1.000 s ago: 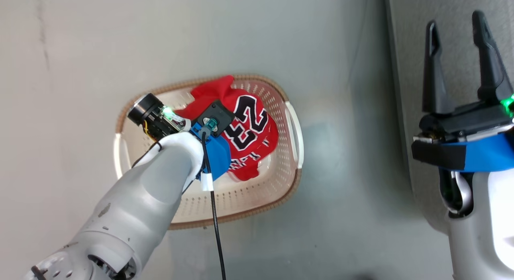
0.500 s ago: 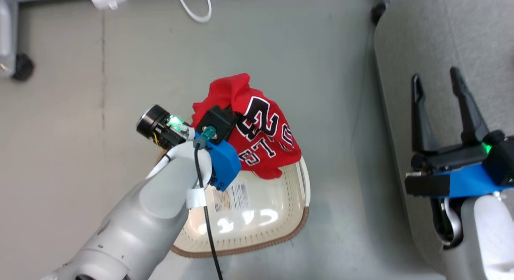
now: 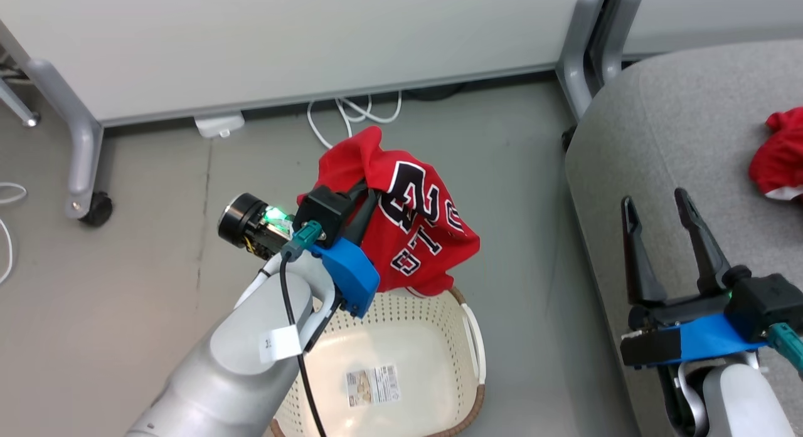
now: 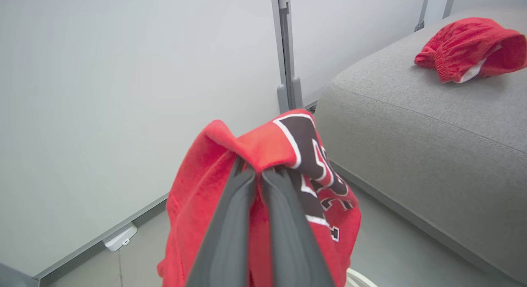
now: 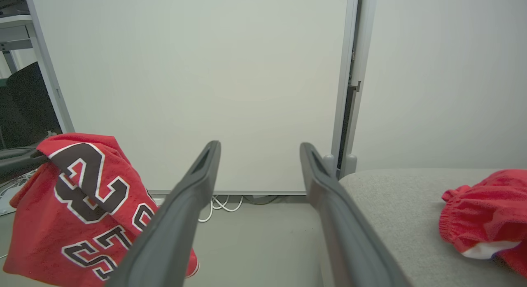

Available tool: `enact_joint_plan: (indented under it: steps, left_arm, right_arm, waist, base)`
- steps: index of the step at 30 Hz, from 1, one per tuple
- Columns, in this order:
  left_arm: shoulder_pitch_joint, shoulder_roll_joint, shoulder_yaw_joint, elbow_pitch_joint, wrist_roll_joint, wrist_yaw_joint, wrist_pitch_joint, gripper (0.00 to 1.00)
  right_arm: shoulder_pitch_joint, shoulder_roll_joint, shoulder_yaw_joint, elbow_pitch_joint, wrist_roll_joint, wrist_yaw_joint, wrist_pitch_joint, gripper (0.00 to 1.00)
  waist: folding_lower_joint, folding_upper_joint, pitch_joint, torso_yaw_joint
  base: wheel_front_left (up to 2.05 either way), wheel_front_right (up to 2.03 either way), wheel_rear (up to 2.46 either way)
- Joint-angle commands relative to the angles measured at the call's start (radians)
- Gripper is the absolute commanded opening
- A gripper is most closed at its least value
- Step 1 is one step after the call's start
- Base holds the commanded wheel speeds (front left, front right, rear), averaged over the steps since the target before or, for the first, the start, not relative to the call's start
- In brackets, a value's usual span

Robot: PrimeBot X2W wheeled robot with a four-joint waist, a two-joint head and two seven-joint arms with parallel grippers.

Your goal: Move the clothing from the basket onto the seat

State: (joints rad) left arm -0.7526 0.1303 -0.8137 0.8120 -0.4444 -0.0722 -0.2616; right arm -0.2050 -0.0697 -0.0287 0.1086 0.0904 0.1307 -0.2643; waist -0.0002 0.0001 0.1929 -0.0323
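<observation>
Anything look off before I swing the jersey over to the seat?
Nothing stands out. The left pincer grips the jersey by a bunched fold, and it hangs over the upright, empty basket. The other red garment lies crumpled on the seat. White cables lie loose by the wall.

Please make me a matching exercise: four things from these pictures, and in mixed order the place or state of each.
Things
1. jersey
2. second red garment
3. basket
4. right hand

Places or states
A. open, holding nothing
B. lying on the seat
C. pinched in the left hand
D. on the floor, a label inside

Pairs: 1-C, 2-B, 3-D, 4-A
</observation>
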Motion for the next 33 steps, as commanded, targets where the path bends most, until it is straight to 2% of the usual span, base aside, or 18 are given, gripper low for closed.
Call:
enact_joint_plan:
  steps: [1, 12, 25, 33]
  left_arm:
    - [0.023, 0.006, 0.015, -0.022, 0.012, -0.004, -0.005, 0.0]
    - [0.149, 0.007, 0.052, -0.131, 0.045, -0.01, -0.005, 0.0]
    - [0.208, 0.01, 0.049, -0.197, 0.077, -0.013, -0.005, 0.0]
    - [0.193, 0.005, 0.054, -0.204, 0.084, -0.014, -0.005, 0.0]
  right_arm:
    - [0.03, 0.003, 0.0, 0.006, 0.0, 0.0, 0.0, 1.0]
    - [0.113, 0.009, 0.002, 0.021, 0.005, 0.0, 0.0, 1.0]
    - [0.126, 0.014, 0.014, 0.022, 0.014, 0.0, 0.0, 1.0]
    - [0.077, -0.024, 0.098, 0.035, 0.023, 0.0, 0.0, 1.0]
  waist:
    - [0.0002, -0.0001, -0.055, 0.005]
    - [0.0002, -0.0001, -0.175, 0.018]
    - [0.0002, -0.0001, -0.191, 0.027]
    - [0.0002, -0.0001, -0.183, 0.035]
  base:
    - [0.0, 0.0, 0.0]
    - [0.0, 0.0, 0.0]
    - [0.0, 0.0, 0.0]
    - [0.0, 0.0, 0.0]
